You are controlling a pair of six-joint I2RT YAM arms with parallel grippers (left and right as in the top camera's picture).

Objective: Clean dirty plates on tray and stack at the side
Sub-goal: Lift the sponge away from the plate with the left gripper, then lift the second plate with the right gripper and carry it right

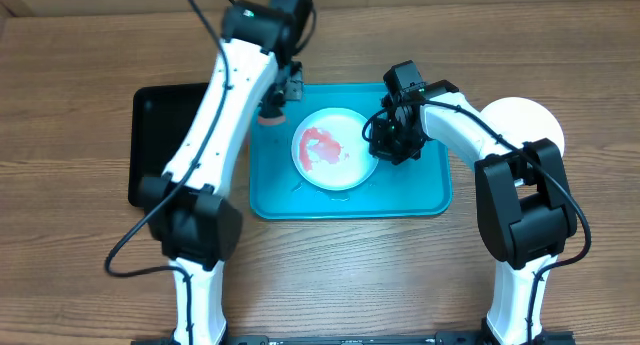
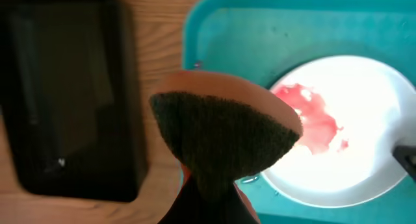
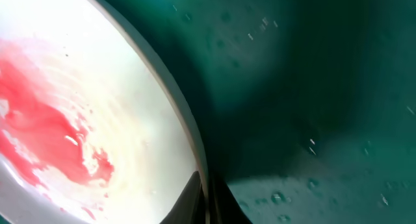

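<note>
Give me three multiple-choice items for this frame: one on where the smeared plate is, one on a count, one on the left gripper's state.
1. Where is the smeared white plate?
A. in the turquoise tray
B. stacked on another plate
C. in a sink

2. How many plates lie in that tray?
A. one
B. two
C. three

3. What state is the left gripper in?
A. open and empty
B. shut on a sponge
C. shut on a cup

Answers:
1 A: the overhead view shows the plate inside the tray's raised rim.
2 A: this is the only plate within the rim.
3 B: the left wrist view shows the orange sponge, with its dark green pad, held out in front of the camera.
</note>
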